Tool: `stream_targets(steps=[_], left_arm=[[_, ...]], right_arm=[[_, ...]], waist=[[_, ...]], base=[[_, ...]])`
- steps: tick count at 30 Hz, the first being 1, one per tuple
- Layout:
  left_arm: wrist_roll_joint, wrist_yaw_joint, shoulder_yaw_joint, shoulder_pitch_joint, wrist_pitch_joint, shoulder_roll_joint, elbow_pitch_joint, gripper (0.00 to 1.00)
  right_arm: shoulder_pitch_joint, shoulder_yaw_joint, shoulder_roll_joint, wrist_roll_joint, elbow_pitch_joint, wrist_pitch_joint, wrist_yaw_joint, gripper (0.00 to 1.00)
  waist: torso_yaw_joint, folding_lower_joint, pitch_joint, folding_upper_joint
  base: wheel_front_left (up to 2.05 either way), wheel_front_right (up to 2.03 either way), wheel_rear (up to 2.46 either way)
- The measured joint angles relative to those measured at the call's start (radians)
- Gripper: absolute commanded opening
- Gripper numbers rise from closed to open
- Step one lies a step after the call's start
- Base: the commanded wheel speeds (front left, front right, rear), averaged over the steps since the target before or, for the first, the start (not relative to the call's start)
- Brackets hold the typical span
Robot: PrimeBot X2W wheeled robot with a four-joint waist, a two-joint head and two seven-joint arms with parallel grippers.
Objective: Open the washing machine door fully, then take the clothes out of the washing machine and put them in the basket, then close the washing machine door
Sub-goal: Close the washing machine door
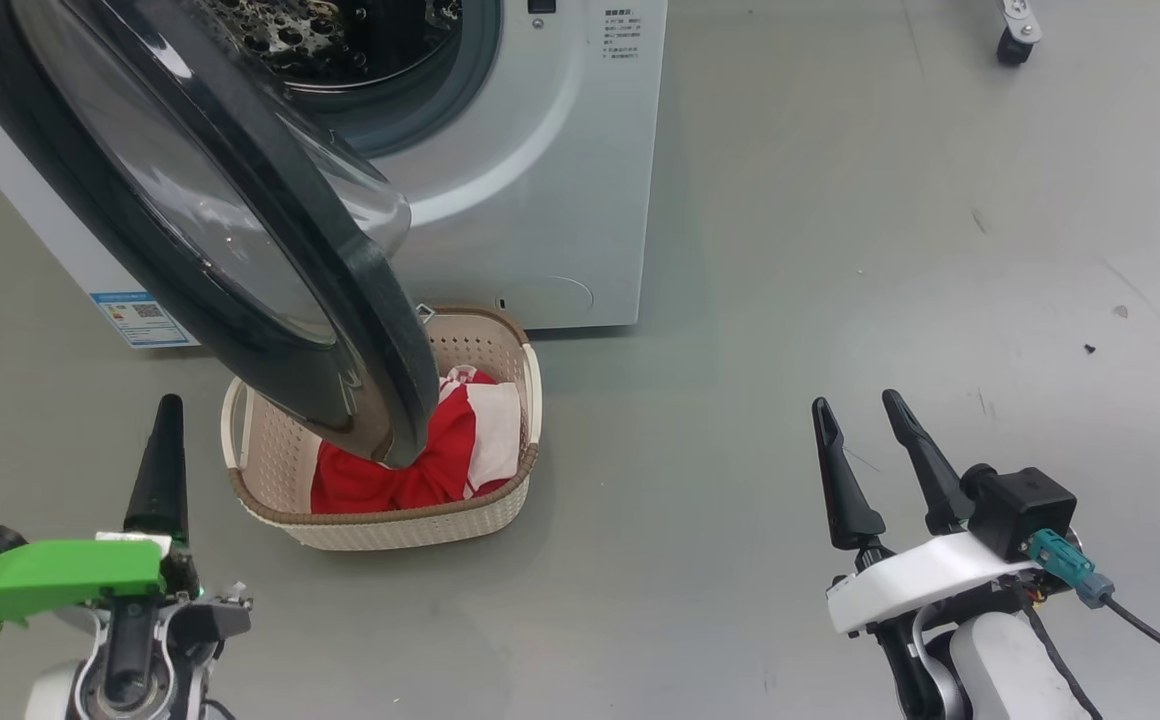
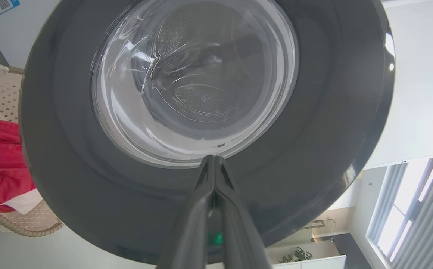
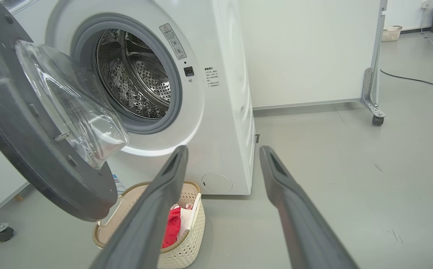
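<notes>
The white washing machine (image 1: 540, 200) stands at the top left with its drum mouth (image 3: 138, 74) uncovered. Its black-rimmed door (image 1: 240, 250) is swung out over the cream basket (image 1: 380, 525), which stands on the floor in front of the machine. Red and white clothes (image 1: 440, 450) lie in the basket. My left gripper (image 1: 168, 410) is shut and holds nothing, left of the basket. In the left wrist view its tips (image 2: 213, 158) point at the door's outer face (image 2: 313, 130). My right gripper (image 1: 856, 402) is open and empty, well to the right of the basket.
A castor of a wheeled frame (image 1: 1015, 40) stands at the far right, by a white partition (image 3: 306, 52). A cable (image 3: 418, 80) runs over the grey floor beyond it. Bare floor lies between the basket and my right arm.
</notes>
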Motion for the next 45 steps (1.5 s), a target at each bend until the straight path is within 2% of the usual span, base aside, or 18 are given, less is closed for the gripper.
stream_targets(steps=[6,11,17,32,45], left_arm=[[-0.174,0.067,-0.003,-0.031,0.095,0.002,-0.001,0.00],[-0.244,0.122,-0.011,-0.053,0.142,0.003,0.001,0.00],[-0.265,0.165,-0.023,-0.094,0.173,0.006,-0.002,0.00],[-0.278,0.207,-0.023,-0.157,0.186,0.012,-0.025,0.00],[-0.301,0.219,0.006,-0.238,0.157,0.012,-0.024,0.00]], right_arm=[[-0.009,0.000,0.000,0.000,0.000,0.000,0.000,1.00],[-0.011,0.000,0.000,0.000,-0.001,0.000,0.000,1.00],[-0.030,0.001,0.000,-0.005,-0.001,0.000,0.000,1.00],[-0.049,0.003,0.001,-0.006,-0.009,0.000,0.000,1.00],[-0.068,0.002,0.003,-0.005,-0.023,0.000,0.000,1.00]], waist=[[-0.025,0.0000,0.011,0.0000],[-0.043,0.0000,0.025,0.0000],[-0.069,0.0000,0.043,0.0000],[-0.155,0.0000,0.086,0.0000],[-0.238,0.0000,0.136,0.0000]], base=[[0.00,0.00,0.00],[0.00,0.00,0.00],[0.00,0.00,0.00],[0.00,0.00,0.00],[0.00,0.00,0.00]])
